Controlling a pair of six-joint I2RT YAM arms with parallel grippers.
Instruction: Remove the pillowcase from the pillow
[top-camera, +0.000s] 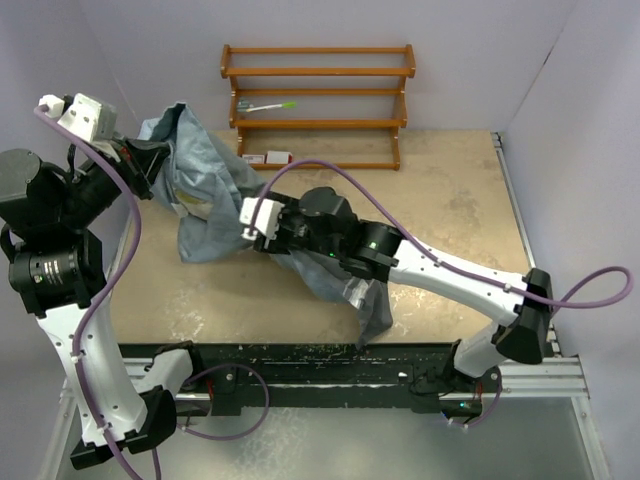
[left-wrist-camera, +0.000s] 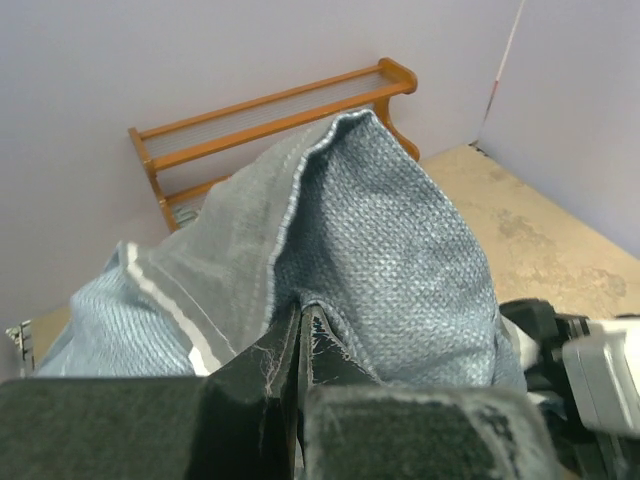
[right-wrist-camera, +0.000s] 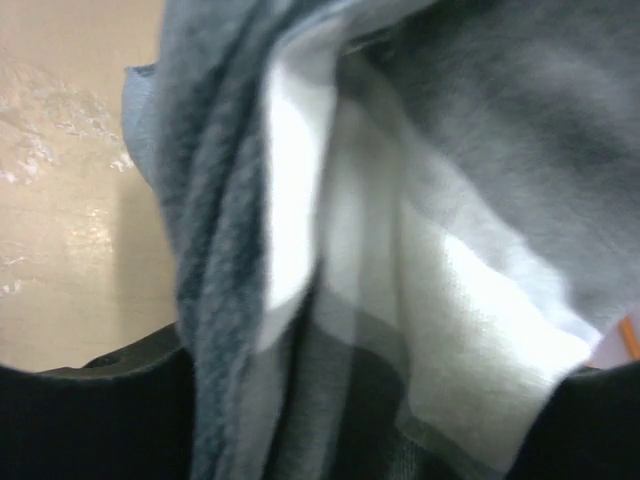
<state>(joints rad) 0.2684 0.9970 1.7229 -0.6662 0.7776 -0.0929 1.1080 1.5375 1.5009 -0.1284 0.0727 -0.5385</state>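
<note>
Left pincer (left-wrist-camera: 300, 325) pinches the pillowcase (top-camera: 210, 175).

The pillowcase (top-camera: 215, 190) is mostly light blue-grey with a fine woven texture. Its other face is dark grey with white stripes, which look broad and bright in the right wrist view and show as thin white lines along the hem in the left wrist view. The table (top-camera: 450, 190) is tan, mottled with pale whitish scuffs, the wooden rack (top-camera: 318, 70) is orange-brown, the toothbrush (top-camera: 265, 105) on it is green and white, the small box (top-camera: 270, 158) is red and white, and the walls (top-camera: 150, 40) are pale lilac. The left arm (top-camera: 60, 270) and right arm (top-camera: 440, 270) are black and white with purple cables (top-camera: 330, 168).
</note>
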